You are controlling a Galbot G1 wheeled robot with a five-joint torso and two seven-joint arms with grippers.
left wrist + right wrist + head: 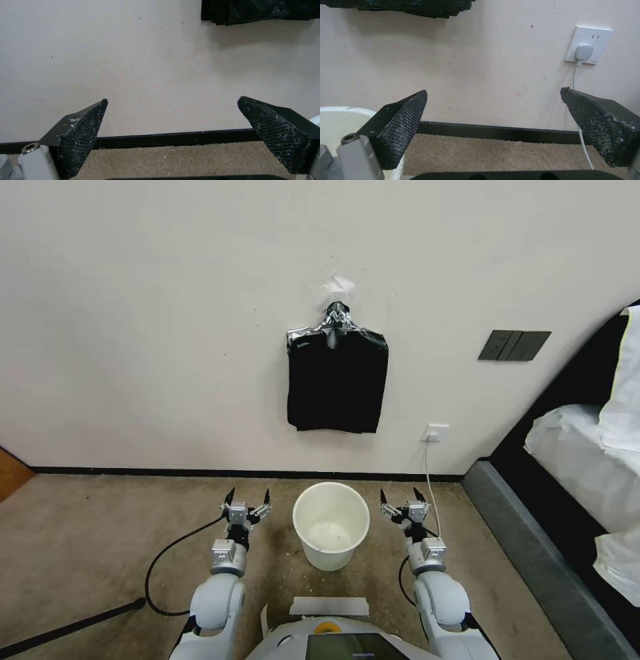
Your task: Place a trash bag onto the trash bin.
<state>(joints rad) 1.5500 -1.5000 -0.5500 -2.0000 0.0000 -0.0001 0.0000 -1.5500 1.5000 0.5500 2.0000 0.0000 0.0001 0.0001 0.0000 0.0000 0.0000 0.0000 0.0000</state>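
Cream-white and empty, the trash bin (331, 527) stands on the carpet (100, 527). The left gripper (248, 496) hovers just left of the bin, the right gripper (401, 495) just right of it, both with fingers spread apart, grasping nothing. Beyond the bin, a bundle of black bags (337, 380) hangs on the wall (167, 313).

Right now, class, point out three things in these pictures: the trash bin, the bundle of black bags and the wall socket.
trash bin (331, 499): head view, back inner wall.
bundle of black bags (337, 383): head view, middle of bundle.
wall socket (590, 42): right wrist view, white faceplate.
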